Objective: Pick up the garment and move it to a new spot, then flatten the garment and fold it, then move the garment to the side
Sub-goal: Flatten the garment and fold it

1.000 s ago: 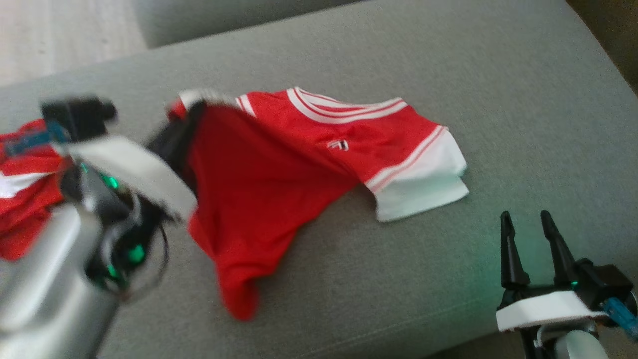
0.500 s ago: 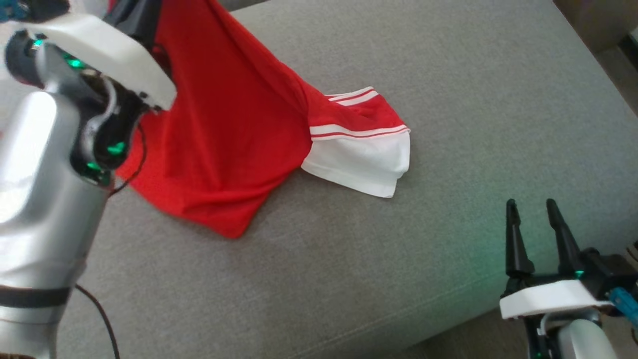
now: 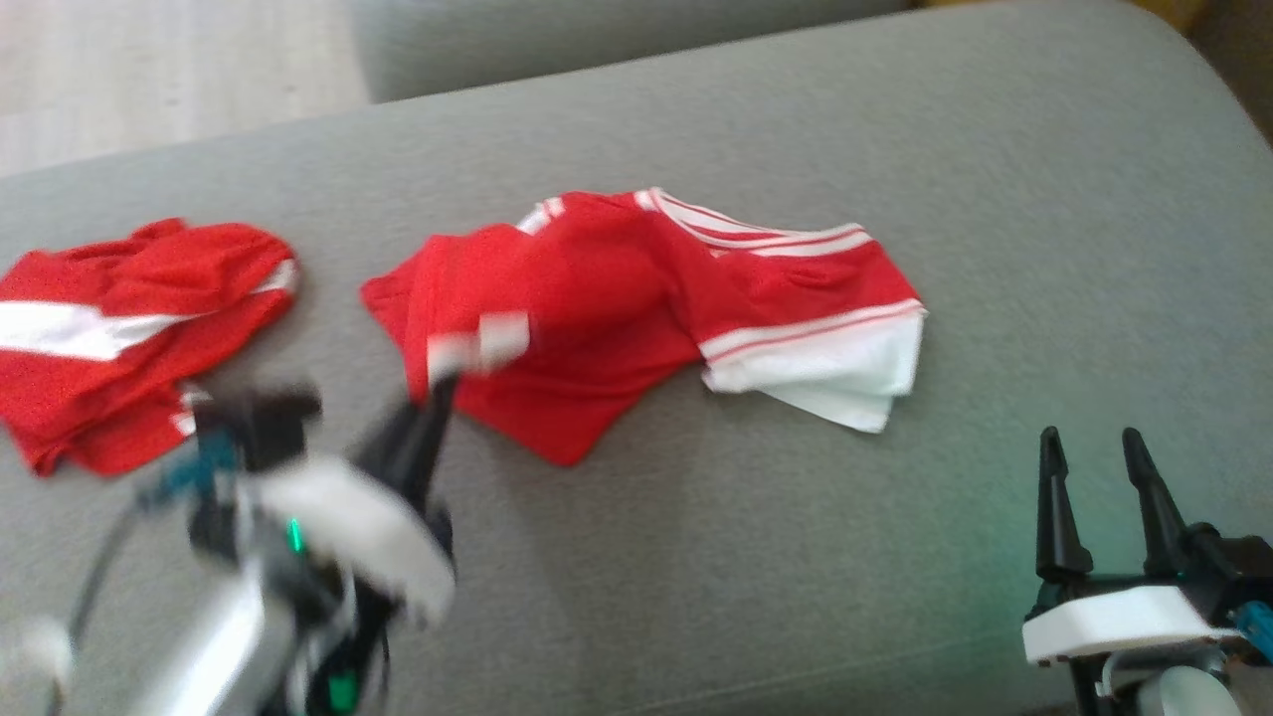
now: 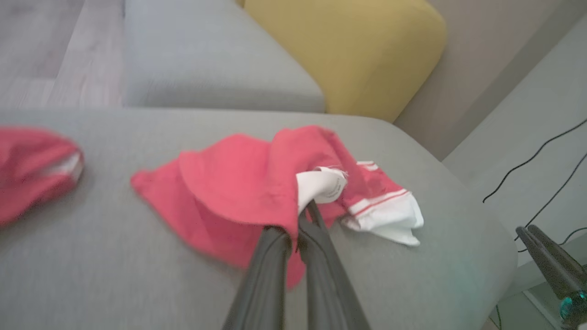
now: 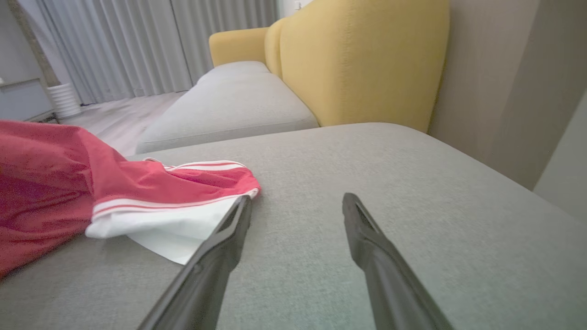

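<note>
The garment (image 3: pixel 617 298) is a red jersey with white stripes and a white sleeve cuff, lying crumpled in the middle of the grey cushion (image 3: pixel 696 557). My left gripper (image 3: pixel 438 388), blurred with motion, is shut on the garment's near edge beside a white label (image 4: pixel 323 183). In the left wrist view its fingers (image 4: pixel 275 256) pinch the red cloth (image 4: pixel 238 183), which rises slightly at the grip. My right gripper (image 3: pixel 1099 467) stands open at the cushion's near right edge with nothing between its fingers. In the right wrist view its fingertips (image 5: pixel 243 211) lie just beside the white cuff (image 5: pixel 160 224).
A second red and white garment (image 3: pixel 109 328) lies bunched at the cushion's left end. Another grey seat (image 4: pixel 206 59) and a yellow backrest (image 4: pixel 367 55) stand beyond. Cables (image 4: pixel 541 156) hang off the right side. Wooden floor (image 3: pixel 149 70) shows at the far left.
The left gripper has come down from high up, and the garment it held aloft now lies lowered on the cushion. The head camera has shifted. The right gripper stays still.
</note>
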Controlling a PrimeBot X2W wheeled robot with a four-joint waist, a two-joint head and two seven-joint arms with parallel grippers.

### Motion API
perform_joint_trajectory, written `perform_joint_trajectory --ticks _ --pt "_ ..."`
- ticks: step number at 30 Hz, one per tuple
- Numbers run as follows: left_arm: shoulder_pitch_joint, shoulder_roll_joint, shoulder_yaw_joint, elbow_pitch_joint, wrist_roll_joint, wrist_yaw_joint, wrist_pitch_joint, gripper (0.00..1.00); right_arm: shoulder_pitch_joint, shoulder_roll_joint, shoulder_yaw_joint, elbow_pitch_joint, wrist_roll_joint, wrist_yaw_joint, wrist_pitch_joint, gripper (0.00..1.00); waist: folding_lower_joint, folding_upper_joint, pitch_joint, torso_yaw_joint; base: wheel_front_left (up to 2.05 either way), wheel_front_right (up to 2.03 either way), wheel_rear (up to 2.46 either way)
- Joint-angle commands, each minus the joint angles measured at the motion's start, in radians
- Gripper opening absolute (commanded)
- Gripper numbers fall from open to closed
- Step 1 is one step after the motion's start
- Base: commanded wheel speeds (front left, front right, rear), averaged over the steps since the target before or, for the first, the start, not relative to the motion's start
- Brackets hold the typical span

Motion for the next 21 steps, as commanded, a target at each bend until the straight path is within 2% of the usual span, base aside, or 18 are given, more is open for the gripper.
perform_joint_trajectory --ticks 1,3,5,7,12,13,14,15,16,18,21 --pt "0.021 0.024 0.046 -0.051 -0.021 0.014 -0.025 0.0 -0.002 -0.009 0.022 -0.034 -0.007 -0.001 -0.011 1.0 0.0 0.0 -0.025 0.045 0.0 0.0 0.0" --pt "0.12 0.011 0.043 -0.06 -0.045 0.03 -0.058 0.0 0.002 -0.009 0.025 -0.036 -0.008 -0.001 -0.011 1.0 0.0 0.0 -0.027 0.066 0.0 0.0 0.0" --pt "0.19 -0.006 0.034 -0.037 -0.056 0.028 -0.101 0.0 0.008 -0.009 0.029 -0.035 -0.012 -0.001 -0.011 1.0 0.0 0.0 -0.031 0.086 0.0 0.0 0.0" --pt "0.235 -0.048 0.03 0.007 -0.092 0.001 -0.151 0.0 0.014 -0.009 0.03 -0.034 -0.017 -0.001 -0.011 1.0 0.0 0.0 -0.034 0.104 0.0 0.0 0.0" --pt "0.236 -0.111 -0.01 0.201 -0.094 -0.089 -0.235 0.02 0.012 -0.009 0.038 -0.034 -0.027 -0.001 -0.011 1.0 0.0 0.0 -0.033 0.124 0.0 0.0 0.0" --pt "0.232 -0.127 -0.016 0.241 -0.101 -0.107 -0.242 0.16 0.011 -0.009 0.039 -0.034 -0.029 -0.001 -0.011 1.0 0.0 0.0 -0.033 0.124 0.0 0.0 0.0" --pt "0.222 -0.134 -0.026 0.281 -0.093 -0.119 -0.249 0.53 0.01 -0.009 0.04 -0.033 -0.03 -0.001 -0.011 1.0 0.0 0.0 -0.034 0.124 0.0 0.0 0.0" --pt "0.212 -0.138 -0.032 0.317 -0.076 -0.124 -0.259 0.93 0.008 -0.009 0.044 -0.032 -0.031 -0.001 -0.011 1.0 0.0 0.0 -0.031 0.12 0.0 0.0 0.0" --pt "0.204 -0.146 -0.032 0.346 -0.069 -0.125 -0.269 1.0 0.005 -0.009 0.046 -0.033 -0.033 -0.001 -0.011 1.0 0.0 0.0 -0.029 0.116 0.0 0.0 0.0" --pt "0.195 -0.154 -0.025 0.396 -0.051 -0.117 -0.285 1.0 0.002 -0.009 0.045 -0.036 -0.034 -0.001 -0.011 1.0 0.0 0.0 -0.027 0.106 0.0 0.0 0.0" --pt "0.195 -0.155 0.012 0.445 -0.006 -0.072 -0.308 1.0 0.002 -0.009 0.044 -0.038 -0.033 -0.001 -0.011 1.0 0.0 0.0 -0.028 0.088 0.0 0.0 0.0"
